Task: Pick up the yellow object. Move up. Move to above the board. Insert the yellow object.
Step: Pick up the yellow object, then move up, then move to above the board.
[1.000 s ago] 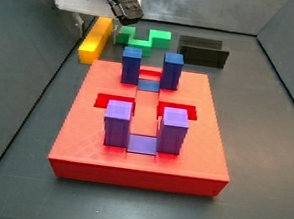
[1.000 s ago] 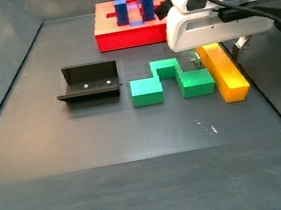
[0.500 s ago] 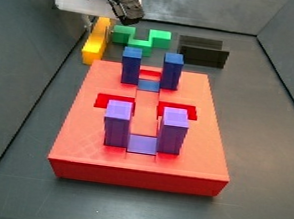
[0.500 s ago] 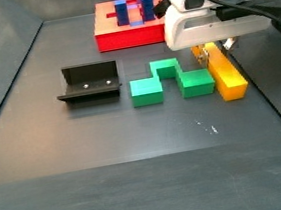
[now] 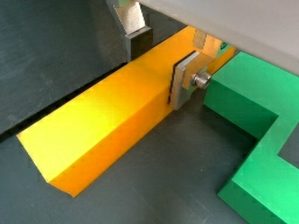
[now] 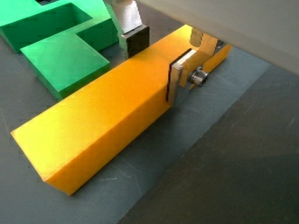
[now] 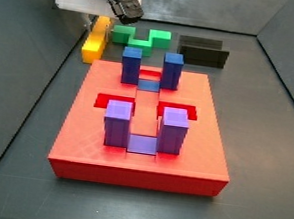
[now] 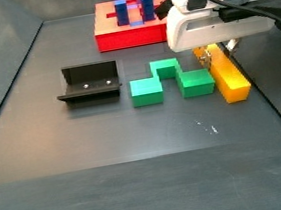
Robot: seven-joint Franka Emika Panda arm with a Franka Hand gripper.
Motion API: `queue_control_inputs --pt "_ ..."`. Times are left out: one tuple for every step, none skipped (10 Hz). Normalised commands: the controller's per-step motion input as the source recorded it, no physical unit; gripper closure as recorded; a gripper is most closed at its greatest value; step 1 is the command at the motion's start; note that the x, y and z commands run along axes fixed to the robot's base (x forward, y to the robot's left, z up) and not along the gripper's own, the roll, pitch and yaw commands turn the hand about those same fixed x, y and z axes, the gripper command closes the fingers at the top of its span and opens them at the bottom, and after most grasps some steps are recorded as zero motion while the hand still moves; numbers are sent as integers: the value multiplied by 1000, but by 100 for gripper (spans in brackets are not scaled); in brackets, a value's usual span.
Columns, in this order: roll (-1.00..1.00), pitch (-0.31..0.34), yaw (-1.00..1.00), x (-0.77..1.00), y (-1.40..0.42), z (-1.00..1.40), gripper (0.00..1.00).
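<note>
The gripper (image 5: 158,54) is down over the yellow bar (image 5: 111,114), its silver fingers (image 5: 184,80) pressed against both long sides. The bar lies on the floor beside the green notched block (image 8: 167,80), well apart from the red board (image 7: 144,131)

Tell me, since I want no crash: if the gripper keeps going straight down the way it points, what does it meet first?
The gripper already straddles the yellow object, a finger on each side. Going down, the bar it holds would meet the dark floor it already rests on; there is essentially no gap left.

You see a yellow-orange plastic bar (image 8: 227,73), a green notched block (image 8: 167,81), a red square board (image 7: 141,131), and a white-cased, silver-fingered end effector (image 5: 159,54).
</note>
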Motion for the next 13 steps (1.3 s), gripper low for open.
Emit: queue_control_inputs --pt "0 0 0 0 0 0 100" --pt "0 0 0 0 0 0 100" --pt "0 0 0 0 0 0 100" --pt "0 0 0 0 0 0 100" --pt "0 0 0 0 0 0 100" --pt "0 0 0 0 0 0 100" --pt "0 0 0 0 0 833 100" --pt "-14 34 -44 -24 -72 775 100" --pt "-28 70 -40 -46 -73 664 100" --pt "-51 52 -14 -1 -32 325 100" --pt "0 0 0 0 0 1400 100" --pt "-14 14 6 -16 1 1400 100" --pt "-30 21 4 -37 -9 1400 100"
